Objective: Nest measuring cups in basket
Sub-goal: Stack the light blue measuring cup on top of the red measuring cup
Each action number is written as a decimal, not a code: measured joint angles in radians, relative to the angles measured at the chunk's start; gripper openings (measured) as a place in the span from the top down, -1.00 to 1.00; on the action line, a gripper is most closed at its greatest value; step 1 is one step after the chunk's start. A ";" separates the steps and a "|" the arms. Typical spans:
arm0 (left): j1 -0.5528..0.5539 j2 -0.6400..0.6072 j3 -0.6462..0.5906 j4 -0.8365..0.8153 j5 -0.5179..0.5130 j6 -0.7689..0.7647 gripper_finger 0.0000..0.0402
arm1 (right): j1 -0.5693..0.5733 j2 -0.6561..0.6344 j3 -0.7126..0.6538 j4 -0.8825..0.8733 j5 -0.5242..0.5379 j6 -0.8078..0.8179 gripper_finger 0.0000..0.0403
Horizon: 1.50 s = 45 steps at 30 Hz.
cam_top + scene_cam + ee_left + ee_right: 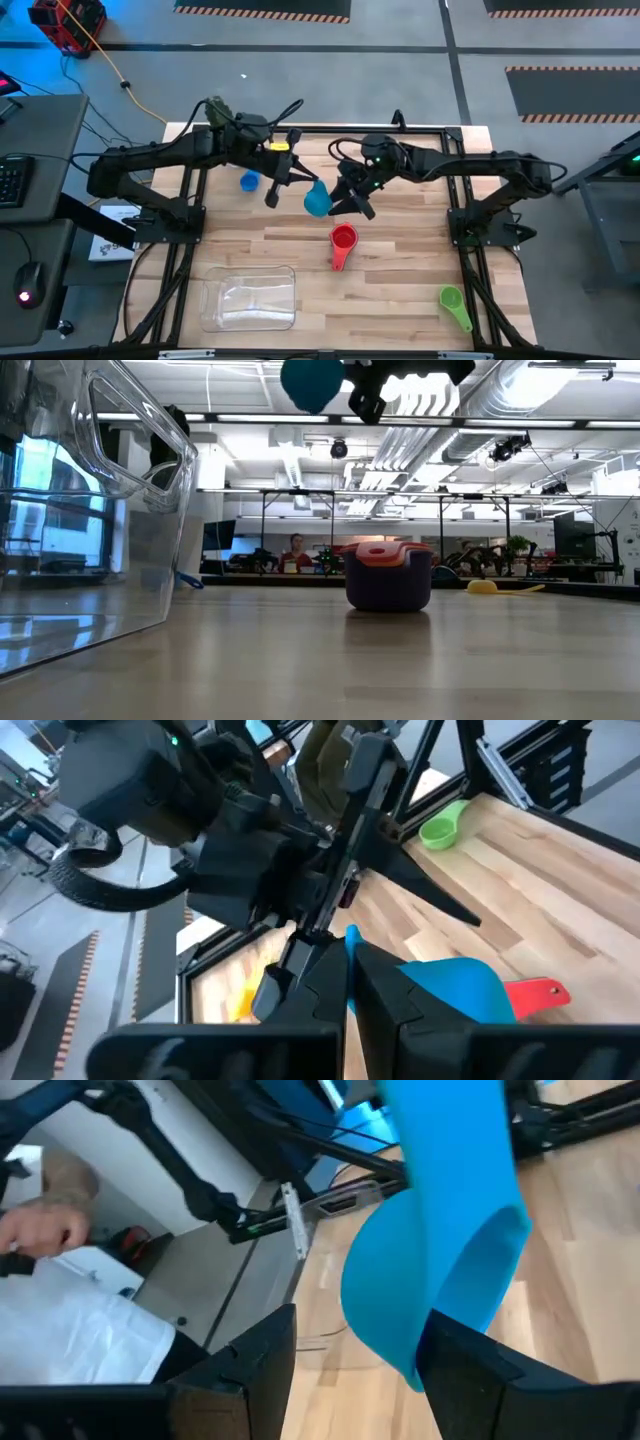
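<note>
A light blue measuring cup (317, 198) hangs above the table's middle between my two grippers. My left gripper (298, 186) is shut on it from the left. My right gripper (360, 1370) is open, one finger on either side of the cup's bowl (430, 1290). Whether a finger touches the bowl I cannot tell. A red cup (342, 243), a small dark blue cup (249, 181) and a green cup (455, 303) lie on the table. A yellow cup (483, 587) lies farther back. The clear basket (250, 297) stands at the near left. My left gripper pinches the light blue cup's handle (350, 942) between its two fingers (400, 1005). The fingers come from the table's left, slanting a little downward. The cup is lifted clear of the table, its bowl (460, 988) beyond the fingertips toward my right gripper.
The basket's clear wall (90, 510) fills the left of the low view. Black frame rails (420, 130) run along the table's far edge and sides. Bare wood (400, 300) lies between the basket and the green cup. A person's hand (40, 1230) shows beyond the table.
</note>
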 joint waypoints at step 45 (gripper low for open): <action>0.116 -0.418 -0.583 0.590 0.157 -0.887 0.61 | 0.161 -0.083 -0.054 -0.556 0.427 -0.836 0.99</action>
